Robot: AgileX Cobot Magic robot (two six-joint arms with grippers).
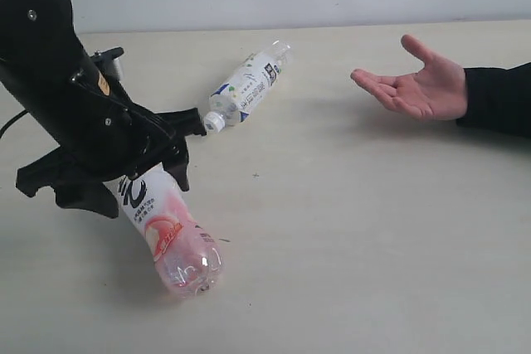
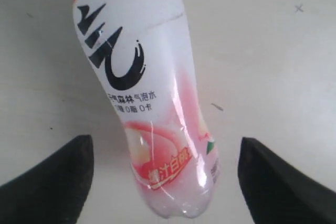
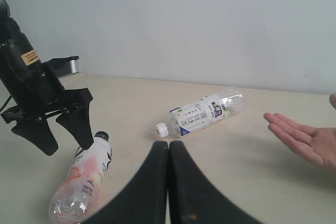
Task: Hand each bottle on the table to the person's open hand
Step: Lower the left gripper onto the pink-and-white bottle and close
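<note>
Pink-white bottle [image 1: 166, 234], label showing a black brush-stroke logo and small Chinese print, lies on the bench [image 1: 373, 246] at 8 o'clock. My left tool [image 3: 67, 142] flanks it, fingers apart. My right tool [image 3: 168, 150] is pressed together, empty.

Bright, even, diffuse light throughout. Faint soft shadows on the desk [image 1: 348, 246] under the hand [image 1: 419, 87]. Left wrist view slightly blurred.
</note>
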